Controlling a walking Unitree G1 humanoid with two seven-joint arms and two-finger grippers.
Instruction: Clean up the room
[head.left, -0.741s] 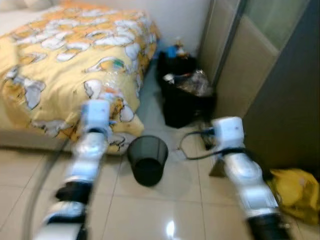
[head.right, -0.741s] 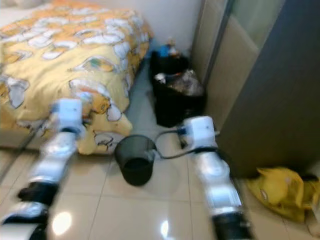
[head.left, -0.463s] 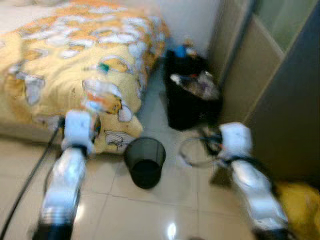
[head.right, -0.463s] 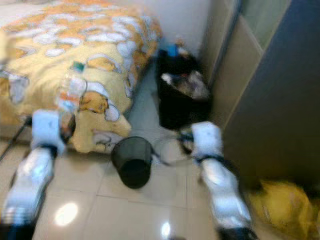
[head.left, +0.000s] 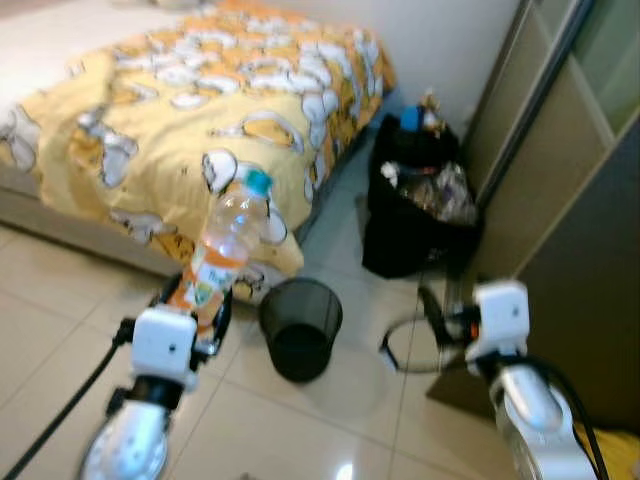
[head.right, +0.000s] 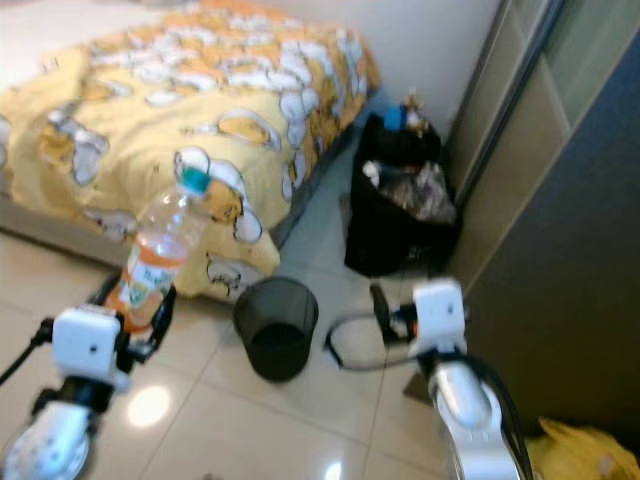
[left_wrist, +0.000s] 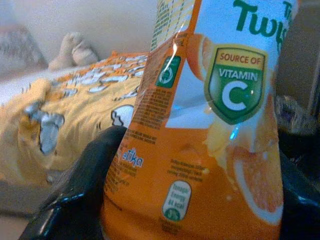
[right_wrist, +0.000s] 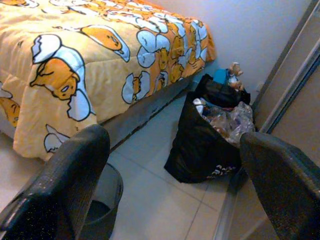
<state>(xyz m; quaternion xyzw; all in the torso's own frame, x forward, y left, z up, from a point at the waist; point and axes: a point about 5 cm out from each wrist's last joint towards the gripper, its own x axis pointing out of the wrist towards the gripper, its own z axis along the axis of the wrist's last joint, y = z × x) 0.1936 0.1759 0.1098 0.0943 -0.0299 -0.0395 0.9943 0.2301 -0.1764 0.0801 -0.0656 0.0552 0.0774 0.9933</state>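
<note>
In the eye views the left end effector is raised at the bed's foot, clamped low on an upright bottle whose top leans toward the bin beside it; gripped so low, it could tip and miss. The left wrist view shows fingers flanking the orange label. The right wrist view shows the right end effector spread wide, holding nothing, a full black bag ahead.

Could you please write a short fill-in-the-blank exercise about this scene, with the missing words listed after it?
1. The left hand is shut on a clear plastic bottle with an orange label and a ____ cap.
2. The round black mesh wastebasket stands on the tiled ____.
3. The right hand is ____ and holds nothing.
4. The full black rubbish bag stands beside the bed with the ____ patterned blanket.

Missing words: blue; floor; open; yellow
</note>
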